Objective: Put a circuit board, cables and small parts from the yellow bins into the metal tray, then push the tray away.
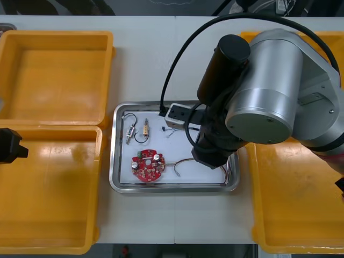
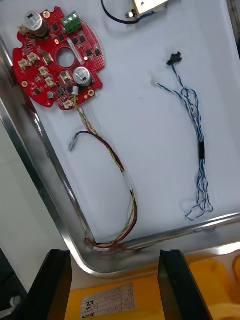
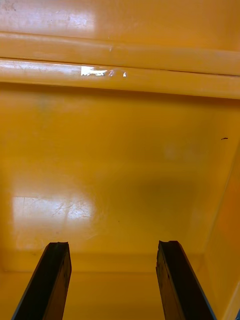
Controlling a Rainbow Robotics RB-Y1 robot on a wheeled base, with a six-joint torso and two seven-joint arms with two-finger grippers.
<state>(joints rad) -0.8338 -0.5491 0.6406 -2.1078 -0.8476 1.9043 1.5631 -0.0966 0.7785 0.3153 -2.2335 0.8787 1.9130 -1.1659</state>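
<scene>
Right wrist view: right gripper (image 2: 115, 252), fingers apart and empty, sits just behind the near rim of the metal tray (image 2: 165, 239); left gripper (image 3: 112, 245), also spread, hangs over a yellow bin (image 3: 120, 150).

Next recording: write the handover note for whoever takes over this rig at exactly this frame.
Right gripper: open, holding nothing, over the metal tray's edge on the right-bin side.
Left gripper: open, holding nothing, parked over a left yellow bin.
In the tray: red circuit board, red and yellow cable, blue and white cable, black cable, small metal parts.
Done: board, cables and parts loaded.
Left: tray not yet pushed away.
</scene>
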